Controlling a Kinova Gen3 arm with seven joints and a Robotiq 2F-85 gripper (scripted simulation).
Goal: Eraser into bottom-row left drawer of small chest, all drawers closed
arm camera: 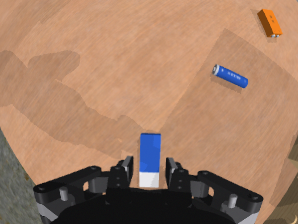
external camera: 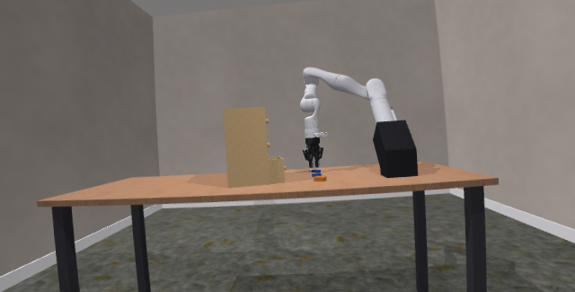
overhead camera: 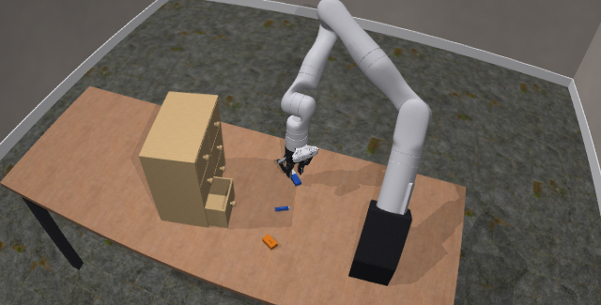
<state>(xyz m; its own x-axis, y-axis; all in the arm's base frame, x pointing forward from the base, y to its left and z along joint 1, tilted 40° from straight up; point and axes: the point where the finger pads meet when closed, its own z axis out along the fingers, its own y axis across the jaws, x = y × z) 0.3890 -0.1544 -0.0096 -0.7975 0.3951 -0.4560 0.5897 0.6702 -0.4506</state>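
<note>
The eraser (arm camera: 149,159), a blue bar with a white end, lies on the table right under my gripper (arm camera: 149,165). It also shows in the top view (overhead camera: 296,179). My gripper (overhead camera: 292,170) points straight down, partly open. Its fingers stand on either side of the eraser's white end with a small gap on each side, a little above the table. The small wooden chest (overhead camera: 184,155) stands to the left. Its bottom-row drawer (overhead camera: 221,202) on the side nearer the top camera is pulled partway out. The other drawers are pushed in.
A small blue battery-like cylinder (overhead camera: 282,208) lies between the eraser and the open drawer. An orange block (overhead camera: 269,241) lies nearer the table's front edge. The arm's black base (overhead camera: 381,241) stands at the right.
</note>
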